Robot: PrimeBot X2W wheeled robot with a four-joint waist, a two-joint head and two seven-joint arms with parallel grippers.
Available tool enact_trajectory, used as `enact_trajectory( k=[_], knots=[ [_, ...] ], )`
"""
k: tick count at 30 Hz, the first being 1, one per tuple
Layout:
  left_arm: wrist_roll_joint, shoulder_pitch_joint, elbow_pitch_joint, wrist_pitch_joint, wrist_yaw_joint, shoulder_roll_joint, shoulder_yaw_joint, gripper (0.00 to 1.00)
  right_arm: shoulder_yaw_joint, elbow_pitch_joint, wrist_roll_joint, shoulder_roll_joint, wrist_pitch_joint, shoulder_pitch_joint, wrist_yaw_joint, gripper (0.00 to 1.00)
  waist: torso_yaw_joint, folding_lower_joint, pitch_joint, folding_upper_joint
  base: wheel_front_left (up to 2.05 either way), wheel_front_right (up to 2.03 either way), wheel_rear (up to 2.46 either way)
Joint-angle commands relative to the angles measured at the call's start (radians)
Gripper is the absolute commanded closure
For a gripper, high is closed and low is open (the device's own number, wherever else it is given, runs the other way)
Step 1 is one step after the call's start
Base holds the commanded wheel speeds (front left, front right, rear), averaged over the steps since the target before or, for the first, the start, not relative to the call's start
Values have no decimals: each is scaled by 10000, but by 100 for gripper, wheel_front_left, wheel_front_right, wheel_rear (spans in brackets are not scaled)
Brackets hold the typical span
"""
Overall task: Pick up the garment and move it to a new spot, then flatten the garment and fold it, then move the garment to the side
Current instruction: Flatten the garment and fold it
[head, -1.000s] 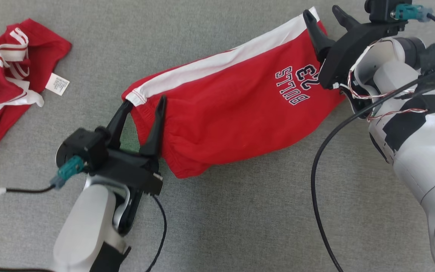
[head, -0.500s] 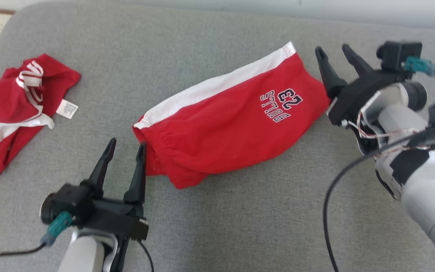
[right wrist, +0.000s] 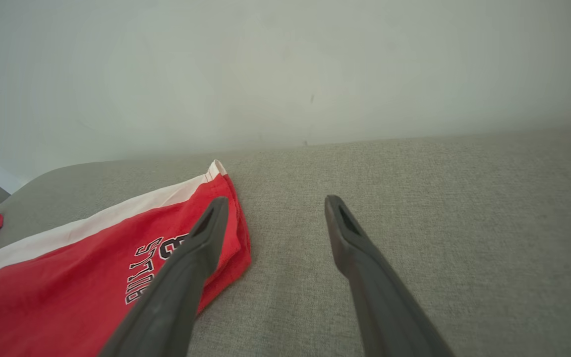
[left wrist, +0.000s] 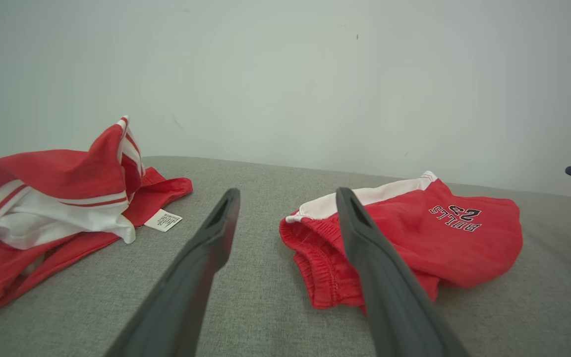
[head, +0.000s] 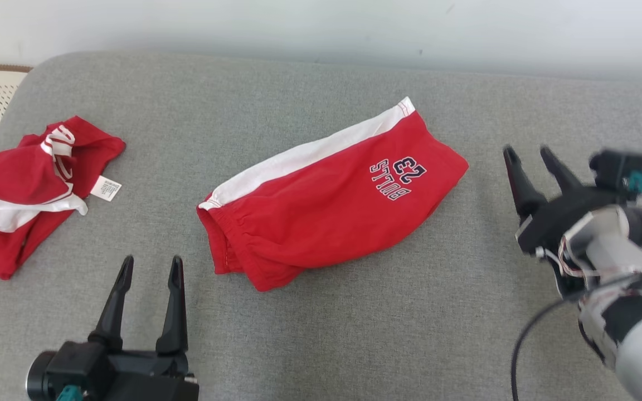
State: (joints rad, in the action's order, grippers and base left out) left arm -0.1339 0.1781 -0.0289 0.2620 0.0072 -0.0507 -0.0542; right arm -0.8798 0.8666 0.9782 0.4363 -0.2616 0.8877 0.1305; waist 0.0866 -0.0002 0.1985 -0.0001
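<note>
While your left gripper (head: 151, 262) and right gripper (head: 526, 151) stand wide and empty, the folded red shorts (head: 321, 211) lie between them, apart from both; gripping one layer alone could spill the fold.

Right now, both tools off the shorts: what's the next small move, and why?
Probably ease the right tool to the leg end of the shorts and shut on it. The shorts lie folded on the cushion, both tools open and clear, the right tool beyond the leg end, so moving them aside looks like the step left.
</note>
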Motion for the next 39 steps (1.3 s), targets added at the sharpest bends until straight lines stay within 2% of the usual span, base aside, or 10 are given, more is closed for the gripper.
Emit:
enact_trajectory(
  k=[1, 8, 16, 26, 29, 39],
  knots=[
    [-57, -346, -113, 38, 97, -4, 65, 0, 413, -226, -252, 45, -47, -599, 5, 0, -3, 2, -139, 1, 0, 0, 0],
    [-237, -699, -317, 39, 271, -2, 92, 0, 1562, -983, -994, -193, -32, -2020, 5, 0, 26, 2, -259, 1, 0, 0, 0],
    [-355, -606, -345, 37, 300, -2, -100, 0, 1963, -820, -1469, -536, -31, -1844, 5, 0, 275, 2, -258, 1, 0, 0, 0],
    [-604, -379, -154, 37, 400, -2, -666, 0, 2286, 943, -2255, -1107, 141, -682, 5, 0, 1224, 2, 134, 1, 0, 0, 0],
    [-669, -299, -104, 39, 424, 0, -736, 0, 2384, 1556, -2393, -1074, 205, -362, 5, 0, 1495, 2, 282, 1, 0, 0, 0],
    [-783, -154, -99, 39, 511, -1, -817, 0, 2577, 3098, -2313, -1285, 522, 242, 5, 0, 1923, 2, 613, 1, 0, 0, 0]
  ],
)
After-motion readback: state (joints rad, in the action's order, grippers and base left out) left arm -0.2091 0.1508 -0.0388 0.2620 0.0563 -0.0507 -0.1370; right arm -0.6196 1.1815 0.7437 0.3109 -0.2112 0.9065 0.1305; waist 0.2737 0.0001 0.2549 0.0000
